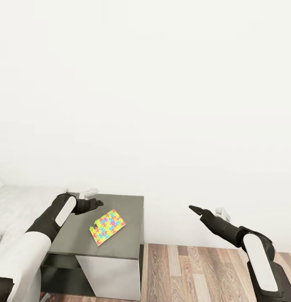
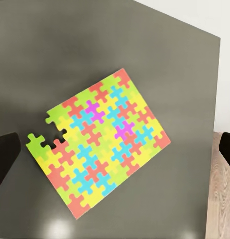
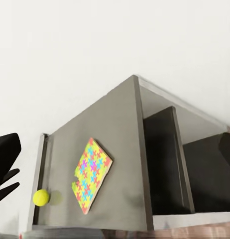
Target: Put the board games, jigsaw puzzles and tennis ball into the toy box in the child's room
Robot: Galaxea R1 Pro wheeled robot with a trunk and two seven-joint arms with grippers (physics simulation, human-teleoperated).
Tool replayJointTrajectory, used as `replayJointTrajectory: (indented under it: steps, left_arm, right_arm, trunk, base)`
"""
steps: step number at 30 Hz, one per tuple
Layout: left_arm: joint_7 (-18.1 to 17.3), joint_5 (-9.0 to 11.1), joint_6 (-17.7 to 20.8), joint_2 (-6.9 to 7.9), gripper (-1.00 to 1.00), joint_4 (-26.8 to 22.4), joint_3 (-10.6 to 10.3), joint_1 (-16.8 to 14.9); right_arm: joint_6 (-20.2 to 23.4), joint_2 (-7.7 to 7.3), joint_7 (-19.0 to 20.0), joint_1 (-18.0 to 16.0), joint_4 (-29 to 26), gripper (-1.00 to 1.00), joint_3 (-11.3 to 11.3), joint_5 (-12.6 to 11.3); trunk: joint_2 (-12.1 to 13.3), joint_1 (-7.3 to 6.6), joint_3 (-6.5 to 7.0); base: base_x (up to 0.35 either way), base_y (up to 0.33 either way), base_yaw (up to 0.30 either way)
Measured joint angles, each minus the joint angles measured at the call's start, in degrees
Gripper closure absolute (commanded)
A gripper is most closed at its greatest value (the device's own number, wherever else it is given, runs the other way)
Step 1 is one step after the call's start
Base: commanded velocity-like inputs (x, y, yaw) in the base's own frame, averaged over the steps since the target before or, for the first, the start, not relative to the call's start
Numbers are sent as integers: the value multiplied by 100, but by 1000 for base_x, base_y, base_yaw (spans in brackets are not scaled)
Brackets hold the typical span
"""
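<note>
Head view, left to right. Bed [image 1: 19, 201]: pale sheet at the far left edge, partly behind the left arm. Left gripper [image 1: 96, 203]: dark, held over the rear left corner of the dark grey surface [image 1: 124, 235] of a low side unit; in this view its fingers were too small and bunched to tell the gap. Left wrist view: the two dark fingers [image 2: 6, 155] appeared at opposite edges of the frame, spread wide, empty, touching nothing, with the jigsaw puzzle [image 2: 99, 141] lying flat on the grey top between them and below.

Jigsaw puzzle [image 1: 107, 227]: flat, multicoloured, set askew near the middle of the surface, one piece gap at a corner; apart from both grippers. Tennis ball [image 3: 41, 197]: yellow-green, on the same top near one corner, well apart from the puzzle, seen from the right wrist.

Wood-plank floor [image 1: 191, 272]: right of the unit, under a white wall.

Right gripper [image 1: 195, 209]: over the floor, well apart from the unit, fingers pointing toward it, spread in the right wrist view, holding nothing.
</note>
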Motion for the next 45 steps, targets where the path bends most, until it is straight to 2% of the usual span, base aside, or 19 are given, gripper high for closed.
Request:
replayJointTrajectory:
  steps: [8, 15, 33, 37, 40, 45]
  left_arm:
    - [49, -4, -379, 0, -100, 15, -16, 0]
    - [50, -1, -417, 0, -100, 17, -32, 0]
    - [136, -33, -349, 0, -100, 54, -37, 0]
    - [246, -34, -382, 0, -100, 334, -35, 0]
    - [283, -43, -499, -1, -100, 939, -9, 0]
    - [295, -66, -756, -1, -100, 1246, -24, -1]
  right_arm:
    - [5, 9, -70, -3, 6, -100, 84, 5]
    - [6, 14, -128, -2, 2, -100, 100, 10]
    - [10, 17, -119, -2, -53, -100, 156, 9]
    - [24, -3, -119, -2, -53, -100, 156, 9]
    - [89, -4, -119, -1, -51, -100, 156, 8]
    - [125, 6, -115, 19, -14, -100, 136, -2]
  trunk:
    - [0, -2, 0]
    - [1, 0, 0]
    - [1, 1, 0]
    - [1, 1, 0]
    - [1, 1, 0]
    - [1, 1, 0]
  base:
    - [259, -67, 0]
    - [191, -17, 0]
    - [9, -1, 0]
    - [0, 0, 0]
    - [0, 0, 0]
    - [0, 0, 0]
